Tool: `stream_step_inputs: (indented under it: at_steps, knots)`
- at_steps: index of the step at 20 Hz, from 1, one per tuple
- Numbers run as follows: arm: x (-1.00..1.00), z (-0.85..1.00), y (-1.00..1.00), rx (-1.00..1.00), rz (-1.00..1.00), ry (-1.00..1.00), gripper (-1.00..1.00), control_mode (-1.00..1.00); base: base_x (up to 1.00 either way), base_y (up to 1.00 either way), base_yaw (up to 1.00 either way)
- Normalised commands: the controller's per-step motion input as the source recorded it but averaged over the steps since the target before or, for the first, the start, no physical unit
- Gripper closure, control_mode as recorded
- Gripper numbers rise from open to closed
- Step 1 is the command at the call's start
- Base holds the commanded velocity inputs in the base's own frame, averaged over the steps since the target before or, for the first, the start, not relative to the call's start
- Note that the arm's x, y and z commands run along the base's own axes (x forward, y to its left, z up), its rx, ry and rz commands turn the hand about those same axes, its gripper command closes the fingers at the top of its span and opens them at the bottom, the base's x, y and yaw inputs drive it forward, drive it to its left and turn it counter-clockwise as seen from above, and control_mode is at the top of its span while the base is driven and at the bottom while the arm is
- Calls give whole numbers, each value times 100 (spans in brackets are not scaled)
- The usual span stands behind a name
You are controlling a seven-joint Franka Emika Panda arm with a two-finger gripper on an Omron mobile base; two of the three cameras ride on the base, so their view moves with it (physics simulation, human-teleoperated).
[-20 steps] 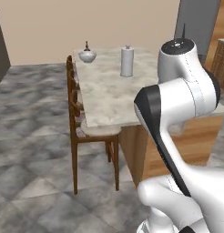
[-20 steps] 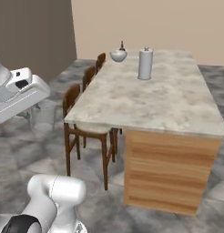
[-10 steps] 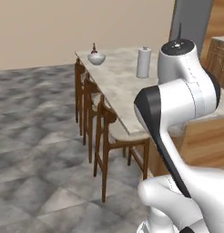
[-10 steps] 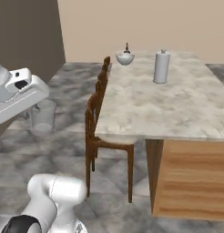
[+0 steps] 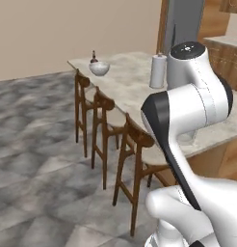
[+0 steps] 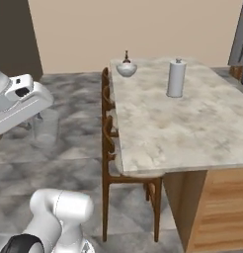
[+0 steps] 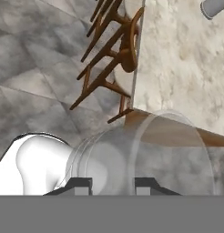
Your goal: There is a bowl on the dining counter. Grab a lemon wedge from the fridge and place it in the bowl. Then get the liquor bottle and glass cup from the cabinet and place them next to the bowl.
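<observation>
My gripper (image 7: 113, 185) is shut on a clear glass cup (image 7: 145, 154), which lies across the hand view with its mouth away from the fingers. In the right base view the same cup (image 6: 45, 129) hangs under the white hand at the left, over the floor and apart from the counter. A white bowl (image 6: 126, 69) (image 5: 99, 68) sits at the far corner of the marble dining counter (image 6: 163, 128). A small dark liquor bottle (image 6: 126, 55) (image 5: 94, 56) stands right behind the bowl. The lemon wedge cannot be made out; the bowl's inside is too small to read.
A white paper-towel roll (image 6: 176, 78) (image 5: 158, 71) stands upright on the counter, right of the bowl. Three wooden stools (image 5: 135, 159) line the counter's near side. Grey tiled floor (image 5: 38, 159) lies open to the left.
The whole picture has shifted, so the base has moved: the counter now runs further to the right and looks nearer. The glass cup stays in the gripper.
</observation>
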Motion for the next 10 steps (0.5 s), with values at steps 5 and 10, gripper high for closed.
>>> stream_step_inputs:
  at_steps: [5,10]
  knots:
    - [0,0,0,0,0,0,100,100,76,74,-33]
    - [0,0,0,0,0,0,100,100,59,85,-34]
